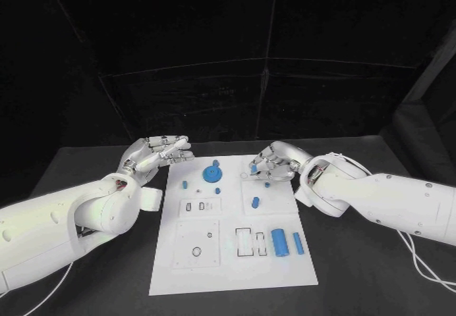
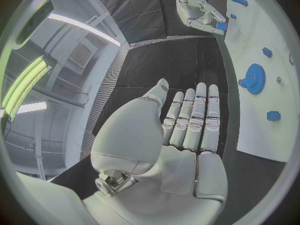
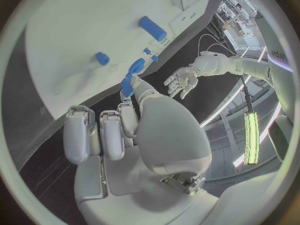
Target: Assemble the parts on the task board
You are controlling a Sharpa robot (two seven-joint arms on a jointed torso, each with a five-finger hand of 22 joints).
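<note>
While the left hand (image 1: 157, 153) hovers with fingers straight, the right hand (image 1: 271, 164) pinches a small blue part (image 3: 127, 86); a blue gear (image 1: 212, 174) lies between them.

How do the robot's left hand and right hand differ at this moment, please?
The left hand holds nothing, while the right hand pinches a small blue part. The left hand's fingers lie straight and side by side in its wrist view; the right hand's are bent, with the part at their tips. The left hand hovers beside the task board, just off its left edge; the right hand is over its upper right area. Both are silver hands on white arms.
</note>
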